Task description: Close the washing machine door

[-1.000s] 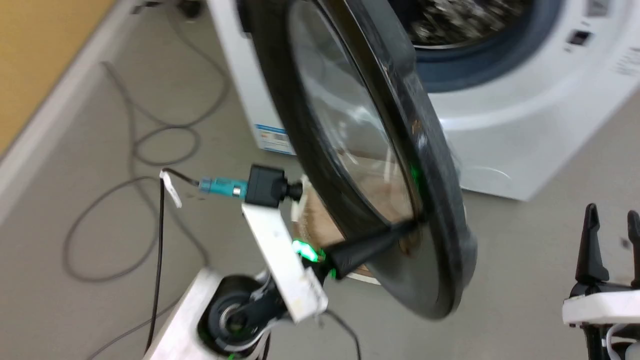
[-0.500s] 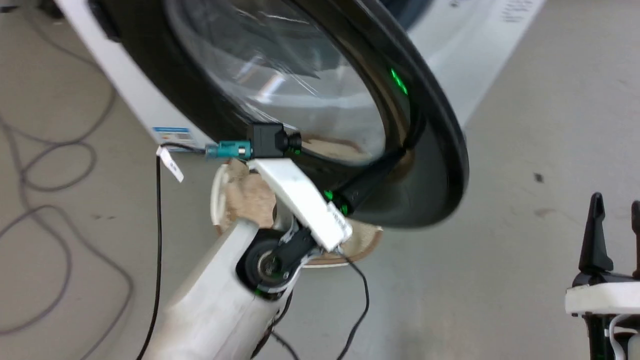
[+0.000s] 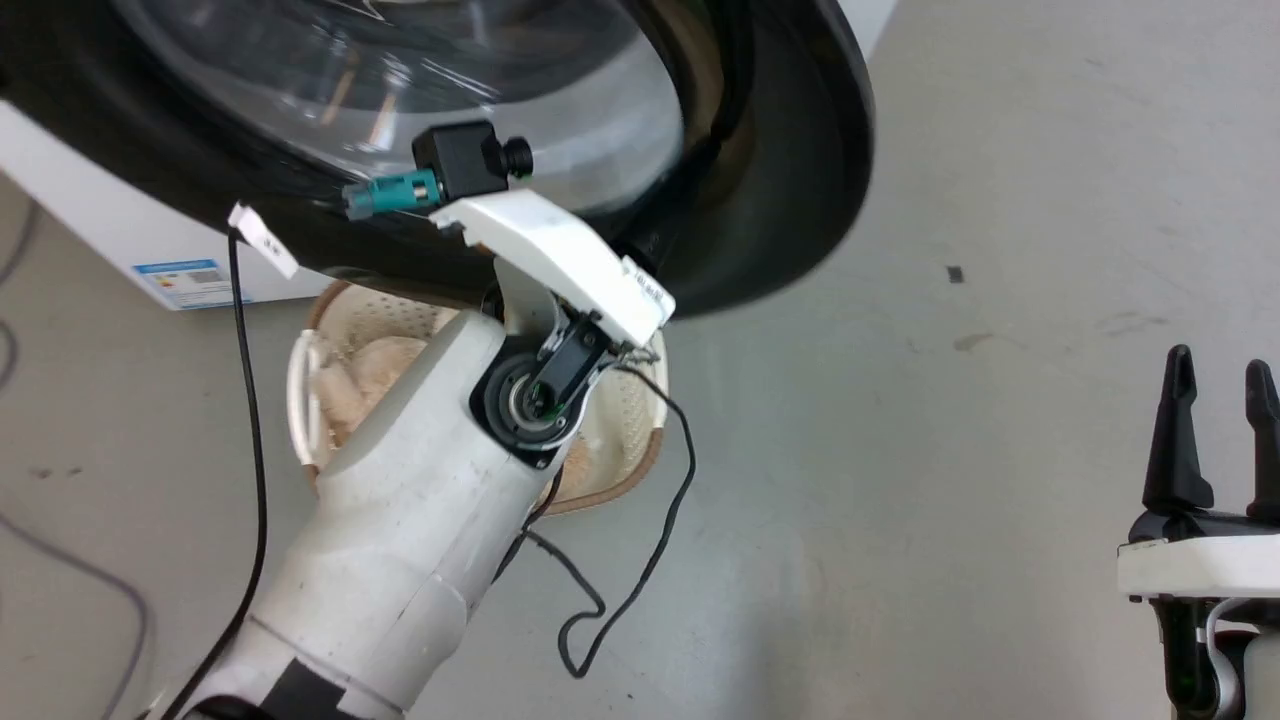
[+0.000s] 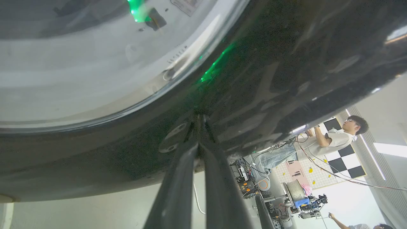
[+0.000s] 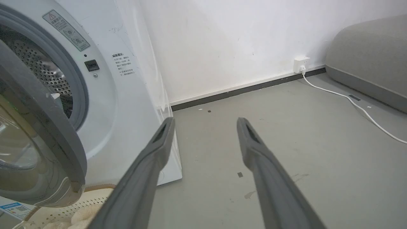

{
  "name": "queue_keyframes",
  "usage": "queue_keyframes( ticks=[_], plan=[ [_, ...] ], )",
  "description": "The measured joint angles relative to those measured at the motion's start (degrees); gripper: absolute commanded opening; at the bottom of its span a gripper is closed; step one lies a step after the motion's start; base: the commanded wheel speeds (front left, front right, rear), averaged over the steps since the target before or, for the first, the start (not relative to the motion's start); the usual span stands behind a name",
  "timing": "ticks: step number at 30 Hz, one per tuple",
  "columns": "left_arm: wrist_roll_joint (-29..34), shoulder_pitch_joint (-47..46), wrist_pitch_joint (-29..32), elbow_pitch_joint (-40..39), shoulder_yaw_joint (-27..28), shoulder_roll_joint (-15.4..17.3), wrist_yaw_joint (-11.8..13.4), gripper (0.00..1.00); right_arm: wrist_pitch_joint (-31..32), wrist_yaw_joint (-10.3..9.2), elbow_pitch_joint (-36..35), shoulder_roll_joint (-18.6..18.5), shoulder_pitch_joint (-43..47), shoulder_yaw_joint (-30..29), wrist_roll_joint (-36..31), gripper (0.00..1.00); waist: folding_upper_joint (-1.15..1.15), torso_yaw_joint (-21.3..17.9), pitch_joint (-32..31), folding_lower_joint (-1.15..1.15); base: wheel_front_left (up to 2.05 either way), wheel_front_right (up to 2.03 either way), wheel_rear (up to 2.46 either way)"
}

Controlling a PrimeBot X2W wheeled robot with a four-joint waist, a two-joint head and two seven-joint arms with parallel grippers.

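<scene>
While left gripper touches door, drum gapes.

Grey floor, white wall, dark skirting, wall socket, trailing white cable

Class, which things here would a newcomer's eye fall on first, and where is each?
The large round glossy black washing machine door with its clear glass centre spans the head view's top, the shut left gripper touching its rim. Beneath it sits a cream perforated basket on the grey floor; the open right gripper is at lower right.
</scene>
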Motion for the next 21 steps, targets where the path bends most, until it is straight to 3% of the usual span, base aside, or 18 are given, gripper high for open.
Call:
queue_keyframes(
  ticks=[6, 10, 12, 14, 15, 21],
  plan=[
    [-0.4, -1.6, -4.1, 1.0, -3.0, 0.5, 0.0, 0.0, 0.0, 0.0, -0.5, 0.0, 0.0, 0.1, 0.0, 1.0, 0.0, -0.9, 0.0, 0.0, 0.0, 0.0, 0.0],
    [3.0, -1.5, -11.0, 1.9, -5.6, 2.7, 0.0, 0.0, 0.0, 0.0, -1.7, 0.0, 0.2, 0.5, -0.2, 1.0, 0.0, -0.2, -1.7, 0.0, 0.0, 0.0, 0.0],
    [8.1, -1.4, -14.3, 3.8, -7.8, 4.2, 0.0, 1.0, 0.0, 0.0, -2.7, 0.0, 0.4, 0.4, -0.2, 1.0, 0.0, 0.4, -2.8, -0.01, 0.0, 0.0, 0.0],
    [14.8, -1.3, -15.7, 6.5, -8.1, 5.0, 0.2, 1.0, 0.0, 0.0, -3.8, 0.0, 0.9, 0.1, -0.6, 1.0, 0.0, 1.2, -3.9, -0.01, 0.0, 0.0, 0.0],
    [18.6, -1.0, -15.8, 6.5, -6.5, 5.2, 1.5, 1.0, 0.0, 0.0, -4.4, 0.0, 1.1, 0.0, -0.6, 1.0, 0.0, 1.7, -4.5, -0.01, 0.0, 0.0, 0.0],
    [45.4, 5.7, -15.9, -6.6, 7.6, 5.5, 12.1, 1.0, 0.0, 0.0, -8.6, 0.0, 1.0, -0.8, -0.9, 1.0, 0.0, 5.0, -7.8, -0.01, 0.0, 0.0, 0.0]
  ],
)
